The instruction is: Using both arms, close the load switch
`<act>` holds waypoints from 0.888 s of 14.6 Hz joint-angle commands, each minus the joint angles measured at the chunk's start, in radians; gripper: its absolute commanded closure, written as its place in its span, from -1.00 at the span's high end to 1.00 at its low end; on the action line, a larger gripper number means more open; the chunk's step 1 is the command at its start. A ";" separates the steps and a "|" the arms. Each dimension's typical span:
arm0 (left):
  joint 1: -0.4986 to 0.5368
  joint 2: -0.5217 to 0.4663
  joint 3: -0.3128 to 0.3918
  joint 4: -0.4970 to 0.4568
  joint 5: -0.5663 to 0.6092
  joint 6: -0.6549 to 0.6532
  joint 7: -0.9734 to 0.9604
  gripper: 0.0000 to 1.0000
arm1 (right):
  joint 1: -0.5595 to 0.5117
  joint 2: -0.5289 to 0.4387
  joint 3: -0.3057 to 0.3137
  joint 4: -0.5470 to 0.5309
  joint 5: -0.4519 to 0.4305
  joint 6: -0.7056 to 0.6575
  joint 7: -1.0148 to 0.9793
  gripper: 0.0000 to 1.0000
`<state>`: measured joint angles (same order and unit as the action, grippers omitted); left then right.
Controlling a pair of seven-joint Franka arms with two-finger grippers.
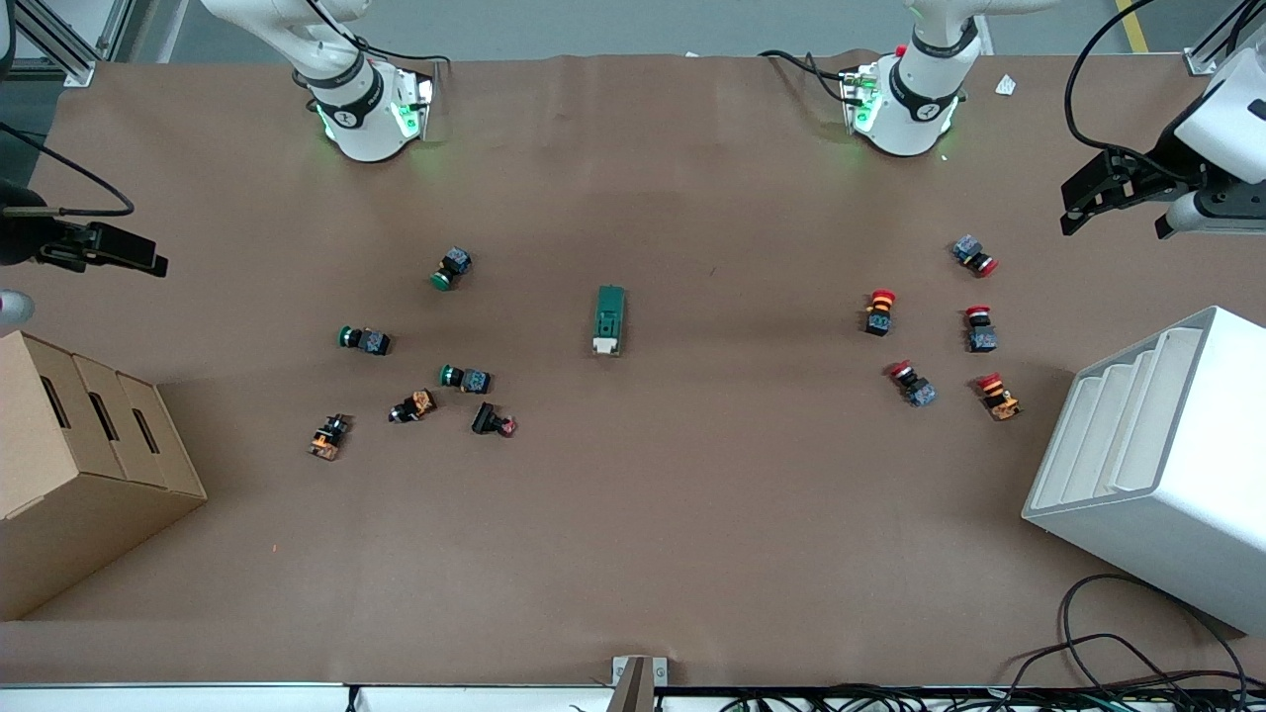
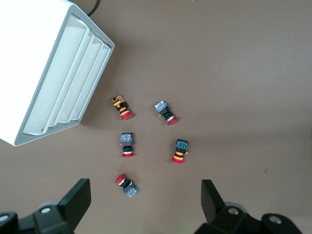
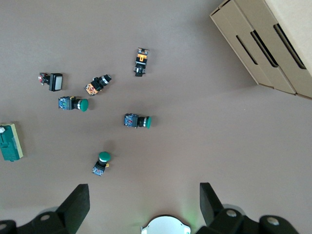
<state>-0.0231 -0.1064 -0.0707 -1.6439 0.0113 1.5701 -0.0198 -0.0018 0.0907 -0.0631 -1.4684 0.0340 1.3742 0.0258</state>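
Observation:
The load switch (image 1: 609,319), a dark-green block with a white lever piece at the end nearer the front camera, lies flat at the table's middle. It also shows at the edge of the right wrist view (image 3: 9,142). My left gripper (image 1: 1078,203) hangs open and empty, high over the left arm's end of the table, above the red push buttons; its jaws stand wide apart in the left wrist view (image 2: 145,202). My right gripper (image 1: 138,257) hangs open and empty, high over the right arm's end; the right wrist view (image 3: 144,204) shows it wide open.
Several red-capped push buttons (image 1: 880,311) lie toward the left arm's end, beside a white slotted rack (image 1: 1157,455). Several green-capped and other push buttons (image 1: 465,378) lie toward the right arm's end, beside a cardboard box (image 1: 79,465).

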 commanded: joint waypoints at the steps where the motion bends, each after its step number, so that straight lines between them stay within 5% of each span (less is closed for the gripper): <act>1: 0.000 0.011 0.005 0.026 -0.016 -0.013 0.009 1.00 | -0.014 -0.112 0.013 -0.116 -0.013 0.031 0.000 1.00; 6: 0.000 0.013 0.005 0.030 -0.014 -0.013 0.006 1.00 | -0.010 -0.219 0.009 -0.234 -0.011 0.077 0.002 1.00; 13: 0.000 0.013 0.005 0.033 -0.034 -0.013 -0.002 1.00 | -0.012 -0.247 0.006 -0.236 -0.003 0.071 0.003 1.00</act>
<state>-0.0231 -0.1032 -0.0705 -1.6373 0.0042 1.5701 -0.0202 -0.0026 -0.1269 -0.0634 -1.6668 0.0324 1.4219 0.0267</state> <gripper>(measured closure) 0.000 0.000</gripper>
